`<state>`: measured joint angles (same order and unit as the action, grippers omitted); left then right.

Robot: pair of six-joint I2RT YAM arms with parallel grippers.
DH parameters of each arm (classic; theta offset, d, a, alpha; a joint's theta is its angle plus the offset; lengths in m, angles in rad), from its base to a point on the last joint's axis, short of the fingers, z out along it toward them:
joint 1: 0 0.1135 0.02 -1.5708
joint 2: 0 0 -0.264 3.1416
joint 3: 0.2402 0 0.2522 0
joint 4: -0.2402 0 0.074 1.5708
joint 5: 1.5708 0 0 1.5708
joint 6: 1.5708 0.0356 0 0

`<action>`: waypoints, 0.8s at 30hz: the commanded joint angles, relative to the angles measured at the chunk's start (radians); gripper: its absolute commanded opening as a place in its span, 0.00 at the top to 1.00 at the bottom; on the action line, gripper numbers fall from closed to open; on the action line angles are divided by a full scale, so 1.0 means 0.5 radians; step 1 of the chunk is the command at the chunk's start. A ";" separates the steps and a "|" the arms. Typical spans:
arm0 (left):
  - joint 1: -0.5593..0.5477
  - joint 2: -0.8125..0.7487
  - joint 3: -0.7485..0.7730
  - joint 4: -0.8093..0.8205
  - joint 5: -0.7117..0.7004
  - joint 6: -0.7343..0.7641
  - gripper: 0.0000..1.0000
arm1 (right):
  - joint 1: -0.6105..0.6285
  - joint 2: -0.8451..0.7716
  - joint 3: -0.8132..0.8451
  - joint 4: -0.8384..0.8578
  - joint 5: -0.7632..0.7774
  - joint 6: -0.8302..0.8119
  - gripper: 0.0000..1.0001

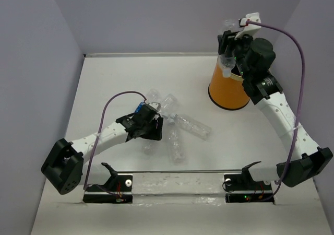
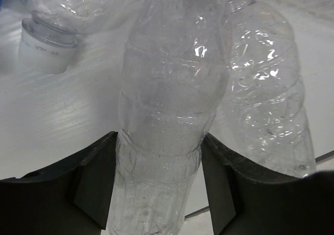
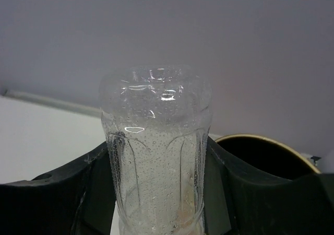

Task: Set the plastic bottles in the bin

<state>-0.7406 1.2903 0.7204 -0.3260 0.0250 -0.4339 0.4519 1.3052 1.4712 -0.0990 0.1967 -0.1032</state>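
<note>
My left gripper (image 1: 148,124) is low over a cluster of clear crinkled plastic bottles on the white table. In the left wrist view it (image 2: 159,159) is shut on one lying bottle (image 2: 172,89), with a finger pressed against each side. Two more bottles (image 2: 266,89) (image 2: 62,5) lie beside it, one with a white cap. Loose bottles (image 1: 193,126) (image 1: 176,146) (image 1: 168,103) lie right of that gripper. My right gripper (image 1: 229,48) is shut on a bottle (image 3: 155,156) held base-up over the orange bin (image 1: 224,91). The bin's gold rim (image 3: 261,139) shows behind the right finger.
Grey walls close in the table at the back and on both sides. A metal rail with black brackets (image 1: 177,185) runs along the near edge between the arm bases. Purple cables loop over both arms.
</note>
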 commanded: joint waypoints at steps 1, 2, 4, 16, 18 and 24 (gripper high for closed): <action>-0.016 -0.215 0.041 -0.060 0.011 -0.034 0.60 | -0.397 0.141 0.153 0.458 0.181 0.145 0.71; -0.016 -0.276 0.053 -0.069 0.014 -0.034 0.60 | -0.455 0.175 0.159 0.495 0.168 0.184 0.71; -0.016 -0.335 0.072 -0.100 0.021 -0.043 0.60 | -0.587 0.292 0.153 0.627 0.122 0.234 0.71; -0.016 -0.541 0.562 -0.051 0.109 -0.003 0.63 | -0.766 0.277 -0.085 0.609 -0.276 0.639 0.06; -0.016 -0.486 0.663 -0.002 0.155 0.000 0.63 | -0.766 0.164 -0.162 0.566 -0.374 0.727 0.06; -0.019 -0.213 1.108 0.293 0.336 -0.028 0.63 | -0.766 -0.444 -0.845 0.560 -0.874 1.065 0.30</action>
<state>-0.7418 1.1175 1.1336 -0.3183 0.1112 -0.4515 0.0662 1.2568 1.2282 0.1356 -0.0494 0.2829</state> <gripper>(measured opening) 0.683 0.770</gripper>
